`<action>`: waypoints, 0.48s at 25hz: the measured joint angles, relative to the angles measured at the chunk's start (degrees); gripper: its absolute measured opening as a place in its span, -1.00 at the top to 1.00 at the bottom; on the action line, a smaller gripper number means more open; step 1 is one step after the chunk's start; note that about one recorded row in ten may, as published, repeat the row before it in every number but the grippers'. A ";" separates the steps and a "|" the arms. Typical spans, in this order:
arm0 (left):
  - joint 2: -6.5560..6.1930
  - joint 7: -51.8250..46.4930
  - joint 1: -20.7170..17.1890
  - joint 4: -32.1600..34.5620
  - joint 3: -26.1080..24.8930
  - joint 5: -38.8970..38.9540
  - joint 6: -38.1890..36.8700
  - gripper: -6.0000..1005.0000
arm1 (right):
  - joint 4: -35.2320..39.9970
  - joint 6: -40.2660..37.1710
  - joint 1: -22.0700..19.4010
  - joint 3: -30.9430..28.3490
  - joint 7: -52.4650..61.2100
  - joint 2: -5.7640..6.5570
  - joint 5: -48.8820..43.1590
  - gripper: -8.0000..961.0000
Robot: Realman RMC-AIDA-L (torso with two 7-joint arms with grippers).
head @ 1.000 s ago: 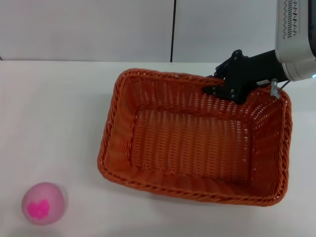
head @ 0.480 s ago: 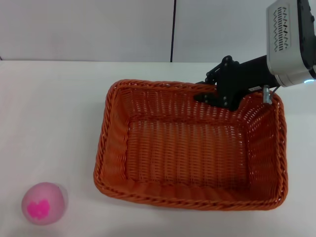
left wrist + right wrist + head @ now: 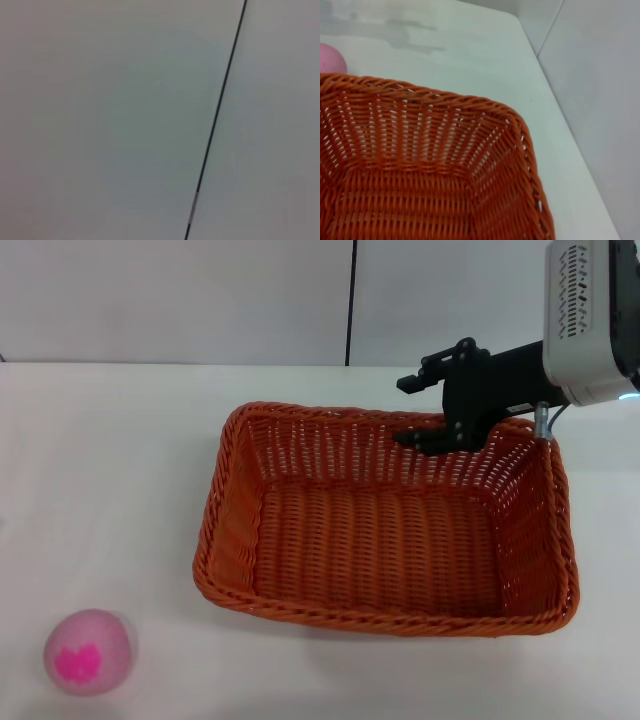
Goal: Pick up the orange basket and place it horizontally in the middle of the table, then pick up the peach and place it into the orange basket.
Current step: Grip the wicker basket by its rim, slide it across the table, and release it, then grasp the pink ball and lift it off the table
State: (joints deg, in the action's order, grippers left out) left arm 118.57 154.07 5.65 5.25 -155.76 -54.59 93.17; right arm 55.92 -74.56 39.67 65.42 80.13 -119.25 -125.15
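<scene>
White worktop point(image 3: 110, 460) carries the basket point(image 3: 385, 540) and, well apart, the peach point(image 3: 88, 651). Right tool point(image 3: 425, 410) straddles the basket's far rim, jaws spread.

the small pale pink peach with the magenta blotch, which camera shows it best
The head view: the small pale pink peach sits whole on the white table, magenta blotch visible. The right wrist view catches only a pink edge; the left wrist view shows none.
</scene>
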 joint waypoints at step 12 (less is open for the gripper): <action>-0.46 -0.04 -3.16 -7.91 15.49 0.00 5.80 -0.68 | 13.27 -1.37 -23.48 1.12 -7.78 0.03 37.51 -0.26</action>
State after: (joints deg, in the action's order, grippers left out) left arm 118.11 154.03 2.49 -2.66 -140.27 -54.59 98.97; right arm 69.20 -75.92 16.19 66.54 72.36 -119.22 -87.64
